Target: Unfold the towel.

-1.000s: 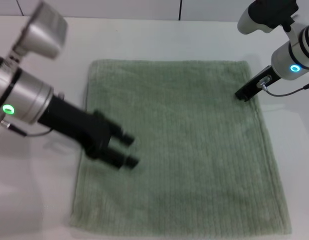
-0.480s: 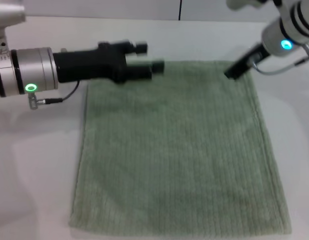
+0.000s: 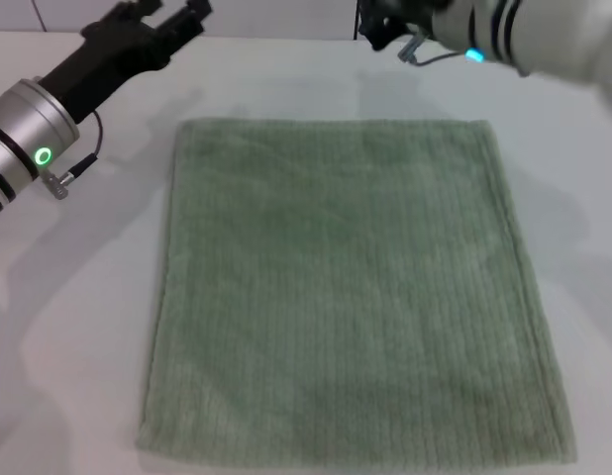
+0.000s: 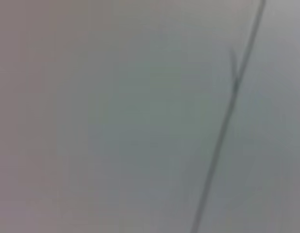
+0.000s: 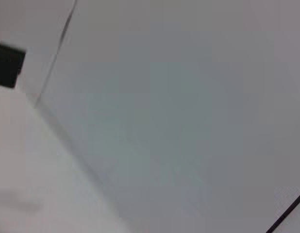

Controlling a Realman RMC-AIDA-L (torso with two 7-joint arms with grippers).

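Note:
The towel (image 3: 351, 292) is a large pale sage-green ribbed cloth lying spread flat on the white table (image 3: 78, 297) in the head view, with its hemmed edges showing all round. My left gripper (image 3: 172, 14) is raised above the table's far left, clear of the towel, open and empty. My right gripper (image 3: 383, 27) is raised at the far edge above the towel's back side, partly cut off by the picture's top, not touching the cloth. Both wrist views show a plain pale wall with a dark seam line (image 4: 227, 111).
The white table shows bare on the left, right and far sides of the towel. A wall with a dark vertical seam (image 3: 357, 20) stands behind the table. A small dark block (image 5: 9, 64) shows in the right wrist view.
Both arms have lifted up and back off the towel. The left gripper swung from the towel's left side to the far left corner; the right moved from the right edge toward the far middle.

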